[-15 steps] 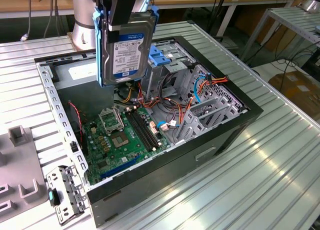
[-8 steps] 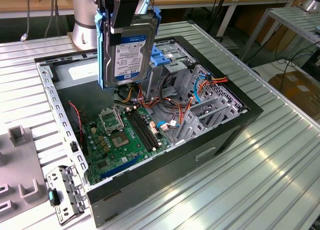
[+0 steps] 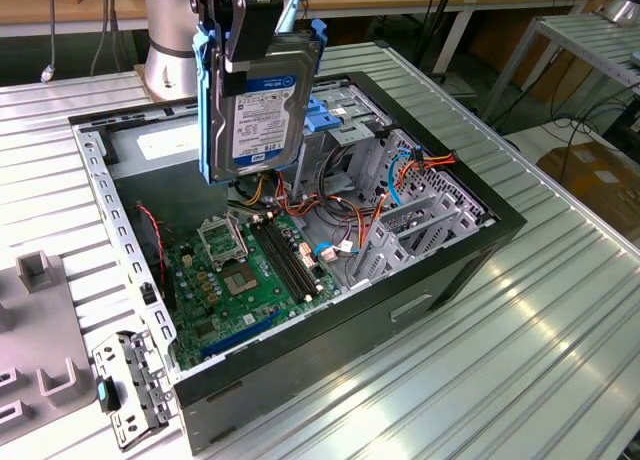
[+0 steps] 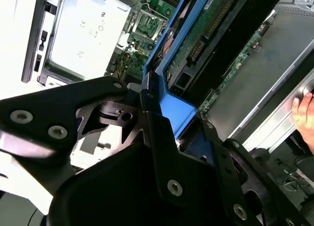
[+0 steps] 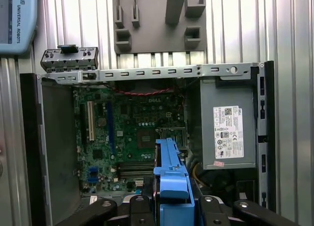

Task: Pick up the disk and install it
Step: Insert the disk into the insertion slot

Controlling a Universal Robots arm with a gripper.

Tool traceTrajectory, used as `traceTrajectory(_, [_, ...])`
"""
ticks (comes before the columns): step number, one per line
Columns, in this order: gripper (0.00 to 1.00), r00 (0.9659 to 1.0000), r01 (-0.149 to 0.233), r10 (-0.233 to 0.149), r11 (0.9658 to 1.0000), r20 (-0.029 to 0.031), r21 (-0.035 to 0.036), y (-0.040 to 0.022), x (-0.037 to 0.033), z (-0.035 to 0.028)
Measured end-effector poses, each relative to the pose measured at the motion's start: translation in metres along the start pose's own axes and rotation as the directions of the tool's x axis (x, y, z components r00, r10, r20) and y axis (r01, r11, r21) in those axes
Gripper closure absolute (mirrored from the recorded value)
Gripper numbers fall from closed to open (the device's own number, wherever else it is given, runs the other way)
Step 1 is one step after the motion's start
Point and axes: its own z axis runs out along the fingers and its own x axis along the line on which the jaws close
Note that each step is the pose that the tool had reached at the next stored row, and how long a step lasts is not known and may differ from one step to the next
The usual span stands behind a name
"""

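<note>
**Exterior view, from its left.** A grey fixture plate (image 3: 45, 365) lies on the ribbed table (image 3: 560, 360) beside the open computer case (image 3: 100, 180). Inside the case I note a grey metal box (image 3: 160, 142) with a white sticker, and the motherboard (image 3: 250, 270) on the floor.

**Grasp.** The gripper (image 3: 252, 35) is clamped on the upper end of the disk (image 3: 262, 110). The disk hangs clear above the case and touches nothing else that I can see. Its long axis is vertical, its label faces the camera, and its blue bracket (image 3: 207, 120) runs down the edge on the exterior view's left.

**Governing relation.** The metal cage (image 3: 330, 115) with the blue handle stands just to the exterior view's right of the disk, near it and partly behind it. I judge that the disk's lower end is over the motherboard, beside the cage rather than above it. With one arm, there is no choice of hand.

**Differences between views.**
- The first wrist view looks down the disk's length. The bracket end sits between the fingers (image 5: 216, 206), with the motherboard beneath and the grey box off to one side.
- The second wrist view gives me the disk's circuit-board face, which the exterior view's angle hides. It also shows a person's hand (image 4: 303, 110) near the case's outer side.
- The exterior view gives the disk's height above the case.
</note>
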Motion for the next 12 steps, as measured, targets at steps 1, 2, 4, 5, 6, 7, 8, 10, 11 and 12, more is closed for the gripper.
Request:
traceTrajectory(1, [0.63, 1.0000, 0.000, 0.000, 1.0000, -0.0001, 0.0000, -0.0001, 0.0008, 0.0000])
traceTrajectory(2, [0.63, 1.0000, 0.000, 0.000, 1.0000, -0.0004, 0.0000, -0.0001, 0.0022, 0.0001])
traceTrajectory(4, [0.63, 1.0000, 0.000, 0.000, 1.0000, -0.0008, 0.0000, -0.0003, 0.0050, 0.0001])
traceTrajectory(5, [0.63, 1.0000, 0.000, 0.000, 1.0000, -0.0010, 0.0001, -0.0004, 0.0068, 0.0002])
traceTrajectory(6, [0.63, 1.0000, 0.000, 0.000, 1.0000, -0.0013, 0.0001, -0.0005, 0.0078, 0.0002])
traceTrajectory(7, [0.63, 1.0000, 0.000, 0.000, 1.0000, -0.0015, 0.0001, -0.0006, 0.0094, 0.0003])
traceTrajectory(8, [0.63, 1.0000, 0.000, 0.000, 1.0000, -0.0017, 0.0000, -0.0006, 0.0102, 0.0002])
traceTrajectory(10, [0.63, 1.0000, 0.000, 0.000, 1.0000, -0.0020, 0.0001, -0.0007, 0.0124, 0.0004])
traceTrajectory(11, [0.63, 1.0000, 0.000, 0.000, 1.0000, -0.0022, 0.0001, -0.0007, 0.0131, 0.0004])
traceTrajectory(12, [0.63, 1.0000, 0.000, 0.000, 1.0000, -0.0024, 0.0001, -0.0009, 0.0148, 0.0004])
